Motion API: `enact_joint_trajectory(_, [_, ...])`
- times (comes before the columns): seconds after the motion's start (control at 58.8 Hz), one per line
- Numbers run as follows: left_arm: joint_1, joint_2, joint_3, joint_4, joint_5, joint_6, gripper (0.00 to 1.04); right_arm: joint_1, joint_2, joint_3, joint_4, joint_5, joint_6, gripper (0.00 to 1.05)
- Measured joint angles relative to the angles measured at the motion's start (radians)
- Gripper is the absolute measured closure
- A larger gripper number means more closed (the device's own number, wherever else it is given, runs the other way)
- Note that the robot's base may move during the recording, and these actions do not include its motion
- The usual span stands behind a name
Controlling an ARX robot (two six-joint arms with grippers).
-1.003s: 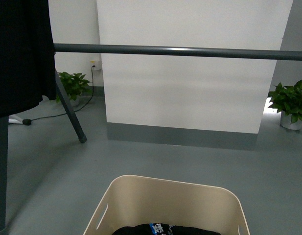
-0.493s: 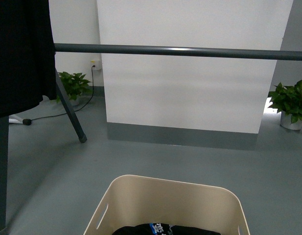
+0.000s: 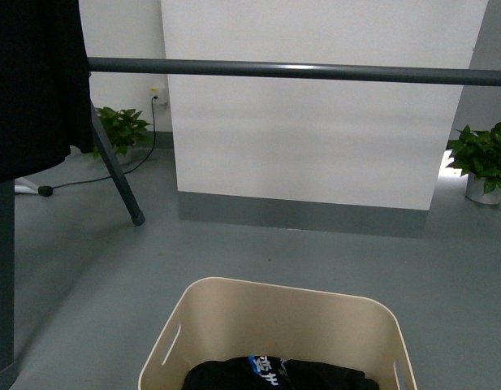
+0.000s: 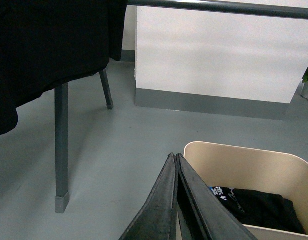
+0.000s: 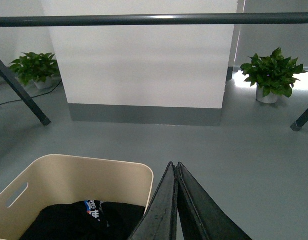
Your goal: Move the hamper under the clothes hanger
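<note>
Hamper (image 3: 274,329) is seen on the grey floor (image 3: 234,252), low and near the camera, short of the clothes hanger (image 3: 299,71) whose bar runs across above and beyond it. Dark clothing (image 3: 274,375) lies inside. A black garment (image 3: 31,81) hangs at the bar's left end. The left tool (image 4: 174,160) and right tool (image 5: 173,167) are both closed, gripping nothing.

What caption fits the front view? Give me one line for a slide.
Beige hamper holding dark clothes sits on the grey floor before the clothes hanger bar.
</note>
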Motion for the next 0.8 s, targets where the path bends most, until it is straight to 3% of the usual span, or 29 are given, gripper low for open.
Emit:
enact_joint_trajectory(0.595, [0.000, 0.000, 0.000, 0.000, 0.000, 0.000, 1.01, 0.000, 0.000, 0.000, 0.000, 0.000, 0.000, 1.03])
enact_joint_trajectory(0.612, [0.000, 0.000, 0.000, 0.000, 0.000, -0.001, 1.01, 0.000, 0.000, 0.000, 0.000, 0.000, -0.001, 1.01])
enact_joint_trajectory(0.799, [0.000, 0.000, 0.000, 0.000, 0.000, 0.000, 0.58, 0.000, 0.000, 0.000, 0.000, 0.000, 0.000, 0.58])
